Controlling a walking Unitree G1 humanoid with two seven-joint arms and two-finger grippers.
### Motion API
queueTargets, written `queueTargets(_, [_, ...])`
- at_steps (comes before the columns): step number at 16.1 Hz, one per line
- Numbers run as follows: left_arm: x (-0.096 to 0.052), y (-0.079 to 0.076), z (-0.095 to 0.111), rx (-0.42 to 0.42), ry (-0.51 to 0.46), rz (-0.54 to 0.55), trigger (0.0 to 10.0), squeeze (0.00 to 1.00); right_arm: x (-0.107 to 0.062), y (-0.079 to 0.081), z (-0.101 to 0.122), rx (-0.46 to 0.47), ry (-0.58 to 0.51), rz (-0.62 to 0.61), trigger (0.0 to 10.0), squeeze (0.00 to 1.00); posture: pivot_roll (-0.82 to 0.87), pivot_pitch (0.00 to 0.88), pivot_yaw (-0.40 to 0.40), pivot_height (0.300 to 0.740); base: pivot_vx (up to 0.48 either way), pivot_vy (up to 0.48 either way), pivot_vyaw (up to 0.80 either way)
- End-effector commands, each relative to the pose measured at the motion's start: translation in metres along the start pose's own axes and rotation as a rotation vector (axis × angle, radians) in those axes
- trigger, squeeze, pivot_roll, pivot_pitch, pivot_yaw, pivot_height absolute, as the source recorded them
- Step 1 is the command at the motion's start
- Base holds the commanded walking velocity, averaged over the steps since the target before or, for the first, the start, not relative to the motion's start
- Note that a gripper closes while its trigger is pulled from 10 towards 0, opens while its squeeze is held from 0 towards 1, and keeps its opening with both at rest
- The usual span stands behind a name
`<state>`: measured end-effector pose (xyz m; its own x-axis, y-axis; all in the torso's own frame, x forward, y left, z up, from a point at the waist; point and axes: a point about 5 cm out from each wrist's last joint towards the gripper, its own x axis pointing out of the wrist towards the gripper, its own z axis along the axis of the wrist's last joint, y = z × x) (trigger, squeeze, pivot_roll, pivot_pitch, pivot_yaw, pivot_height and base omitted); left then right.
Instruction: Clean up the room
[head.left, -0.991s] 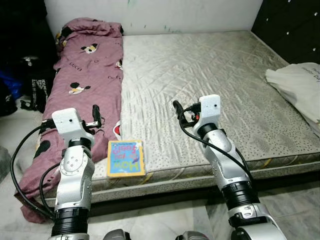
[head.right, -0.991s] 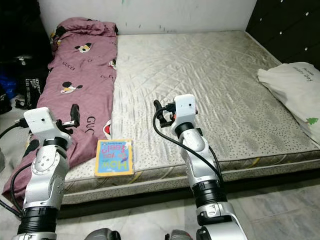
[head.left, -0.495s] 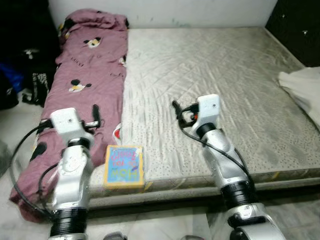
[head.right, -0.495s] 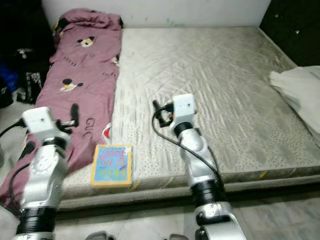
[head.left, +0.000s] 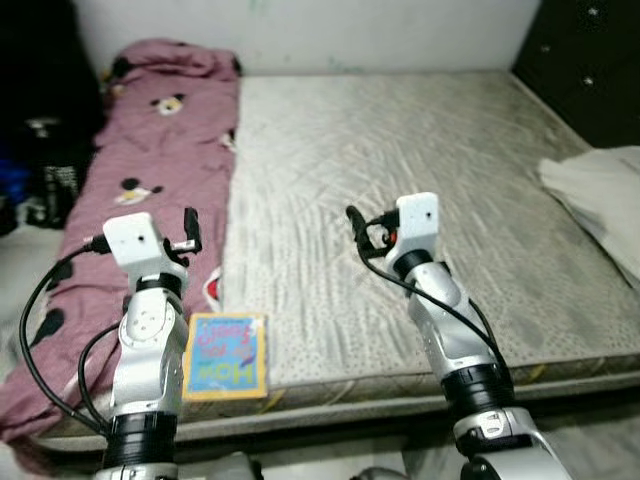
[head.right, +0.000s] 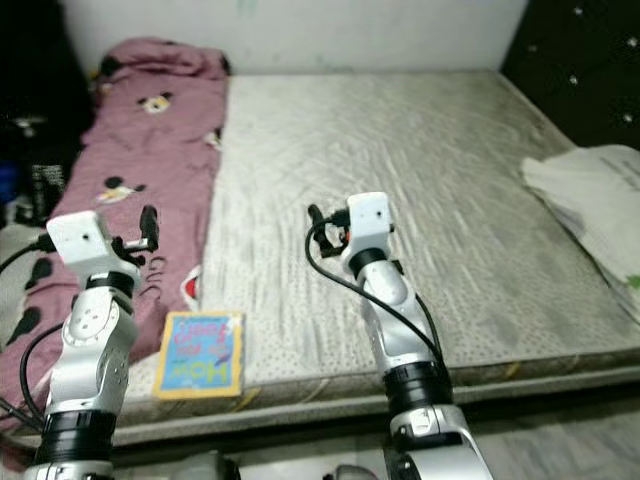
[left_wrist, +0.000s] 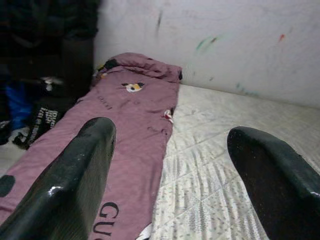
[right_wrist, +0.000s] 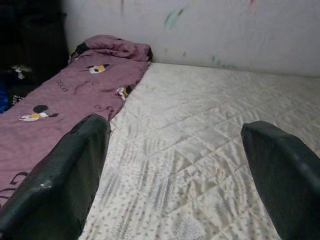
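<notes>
Cleanup looks barely started to me: nothing is picked up and there's stuff lying around the bed. The bare mattress (head.left: 420, 150) is the biggest thing here, grey-beige, quilted in a diamond stitch with a speckled band along the near edge. Along its left side lies a long mauve blanket (head.left: 150, 170), soft and rumpled, printed with cartoon mouse heads and letters, bunched up at the wall end. Over at the right edge sits a white cloth or bag (head.left: 600, 190), limp and folded over; I can't tell which. A dark heap of things (head.left: 40, 150) sits on the floor to the left, too murky to make out.

Smallest item: a flat square kids' book (head.left: 226, 342) with a yellow border and blue cover, lying at the near edge just beside the blanket. I'd guess it goes first.

Left gripper (left_wrist: 175, 165) hovers over the blanket, fingers spread and empty. Right gripper (right_wrist: 175, 175) hangs above the mattress, also spread wide with nothing in it.
</notes>
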<state>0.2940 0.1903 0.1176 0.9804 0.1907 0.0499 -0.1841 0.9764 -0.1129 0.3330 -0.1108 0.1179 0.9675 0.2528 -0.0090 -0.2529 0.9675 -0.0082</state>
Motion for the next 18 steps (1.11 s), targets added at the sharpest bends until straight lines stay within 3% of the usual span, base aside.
queueTargets(1, [0.0002,0.0011,-0.0013,0.007,0.012,0.006,10.0,0.0,0.0008,-0.0025,0.0019,0.0,-0.001,-0.006,10.0,0.0,-0.09,0.0,-0.008,0.74,0.0,0.48,0.0])
queueTargets(14, [0.0022,0.0015,0.0021,0.001,-0.008,0.026,10.0,0.0,0.0033,-0.0039,0.0042,-0.015,0.0,-0.011,10.0,0.0,-0.1,0.0,-0.01,0.74,0.0,0.479,0.0])
queueTargets(18, [0.003,0.0077,0.0036,0.081,0.003,0.094,10.0,0.0,0.0009,-0.0049,0.0065,0.004,-0.018,-0.026,10.0,0.0,-0.11,0.0,-0.007,0.74,0.0,0.0,0.0])
